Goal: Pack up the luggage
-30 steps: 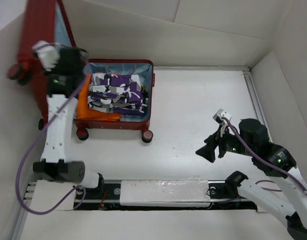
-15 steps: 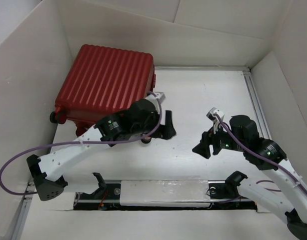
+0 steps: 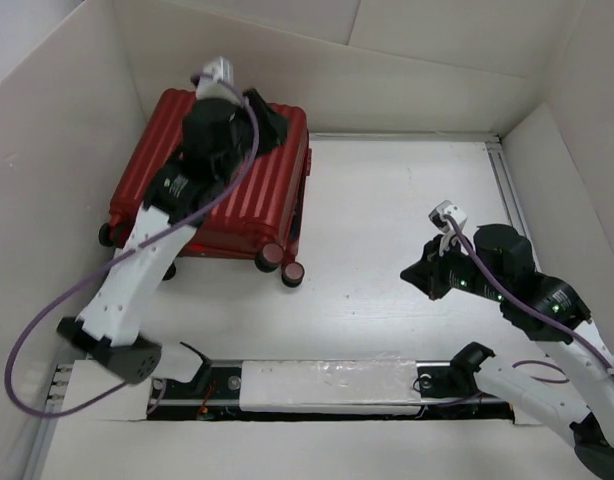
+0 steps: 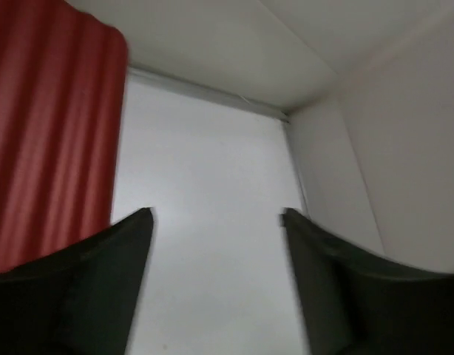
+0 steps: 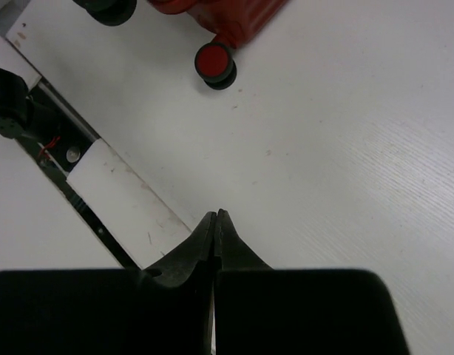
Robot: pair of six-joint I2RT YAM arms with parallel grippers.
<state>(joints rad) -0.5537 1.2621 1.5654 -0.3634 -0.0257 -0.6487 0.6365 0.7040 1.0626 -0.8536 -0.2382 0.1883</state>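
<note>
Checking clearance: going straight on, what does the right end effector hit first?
Probably the white tabletop, ahead of the shut right end effector; a wheel of the dark red ribbed suitcase lies farther along. Depth is unclear.

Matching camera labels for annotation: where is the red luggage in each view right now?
Top external: luggage in the upper left, closed, ribbed shell facing up.
Left wrist: a red ribbed strip of it along the left edge.
Right wrist: one corner of it at the top edge.
Shared landmark: its red-hubbed wheel shows in the top and right wrist views, but not in the left wrist view.
</note>
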